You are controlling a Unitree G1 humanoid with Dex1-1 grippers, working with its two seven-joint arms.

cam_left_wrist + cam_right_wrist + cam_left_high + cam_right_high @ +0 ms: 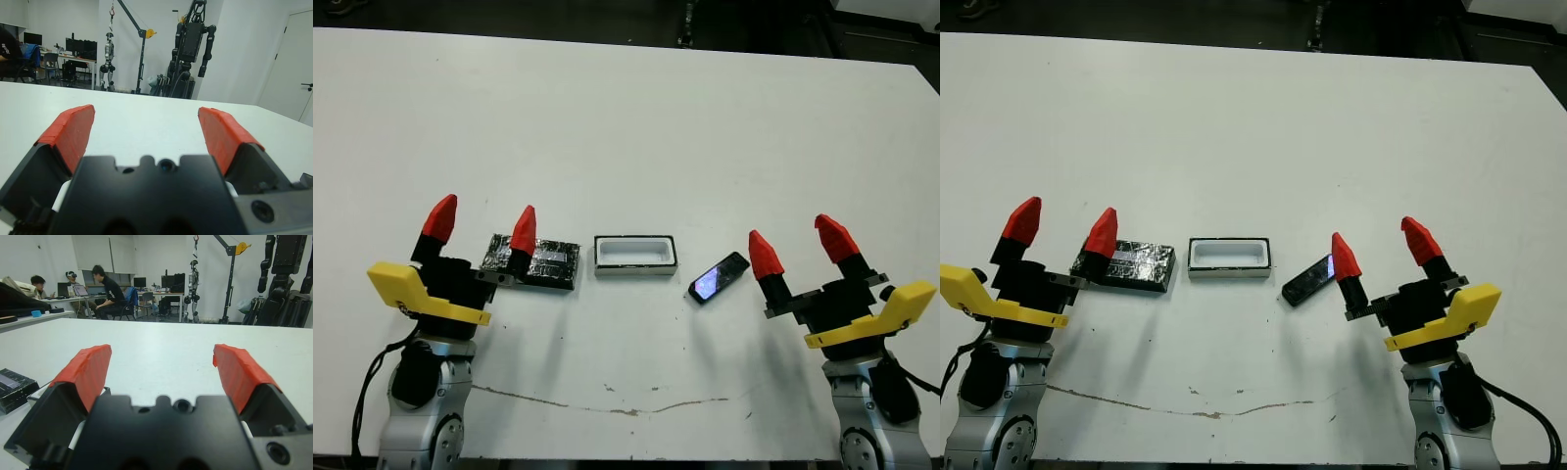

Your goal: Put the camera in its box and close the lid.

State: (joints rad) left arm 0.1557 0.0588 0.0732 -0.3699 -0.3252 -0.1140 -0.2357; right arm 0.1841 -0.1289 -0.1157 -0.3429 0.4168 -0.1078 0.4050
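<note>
The camera [719, 277], a slim black bar with a bluish glossy face, lies slanted on the white table just right of the box. The box [635, 256] is a small tray, white inside with dark walls, and it stands open with nothing in it. The crinkly black lid [548, 262] lies flat to the box's left. My left gripper [481, 225] is open and hovers at the lid's left end, one red fingertip [524, 231] covering part of it. My right gripper [799, 245] is open too, just right of the camera and apart from it. Neither gripper holds anything.
A thin dark crack [607, 401] runs across the table near its front edge. Beyond the far edge, the wrist views show seated people at desks [105, 289] and standing humanoid robots [190, 44], all well away from the table.
</note>
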